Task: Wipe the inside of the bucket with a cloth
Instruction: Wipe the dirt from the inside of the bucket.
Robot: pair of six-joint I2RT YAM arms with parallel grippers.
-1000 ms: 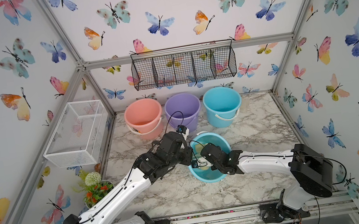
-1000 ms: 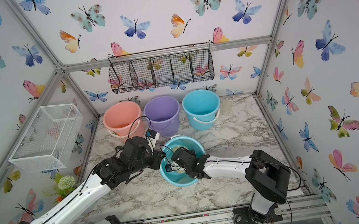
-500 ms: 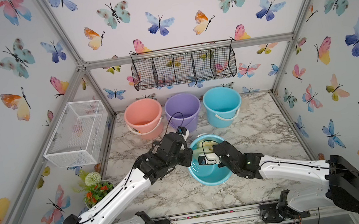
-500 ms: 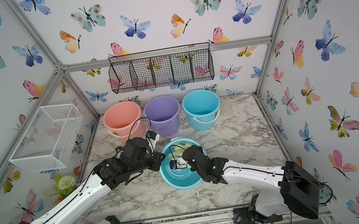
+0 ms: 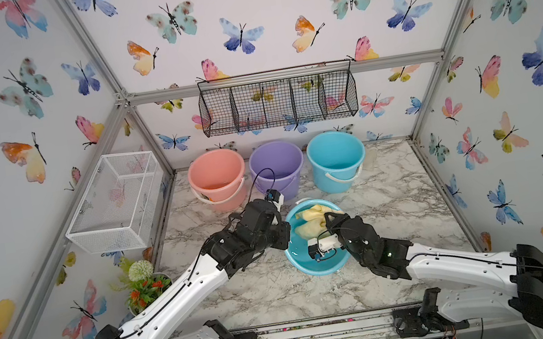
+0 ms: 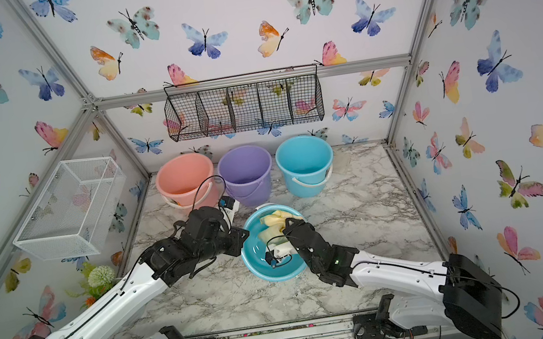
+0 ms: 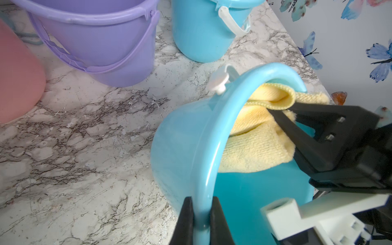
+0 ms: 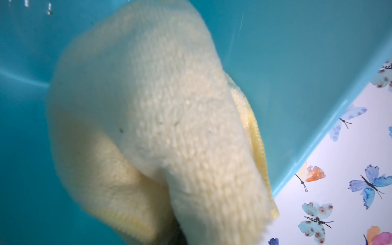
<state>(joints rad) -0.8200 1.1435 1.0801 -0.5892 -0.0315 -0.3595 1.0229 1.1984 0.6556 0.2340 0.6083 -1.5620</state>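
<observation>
The right gripper [image 5: 328, 219] is clamping the pale yellow terry cloth [image 5: 307, 228], bunching at its 9 o'clock in both top views, against the 12 o'clock wall of the turquoise plastic bucket [image 5: 307, 264]. The left gripper [image 7: 201, 209] is pinching its rim.

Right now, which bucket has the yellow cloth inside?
The front blue bucket, the tipped one, holds the cloth. The pink bucket, purple bucket and back blue bucket stand upright.

Meeting the rim of the teal bucket [image 5: 303, 263] with the left gripper [image 5: 288, 243]; reaching into it with the right gripper [image 5: 328, 219], pressing into the pale yellow cloth [image 5: 307, 230] at the far wall; sitting on the marble table [image 5: 393, 196], pink bucket [image 5: 216, 171], purple bucket [image 5: 276, 164] and blue bucket [image 5: 335, 154] standing behind
</observation>
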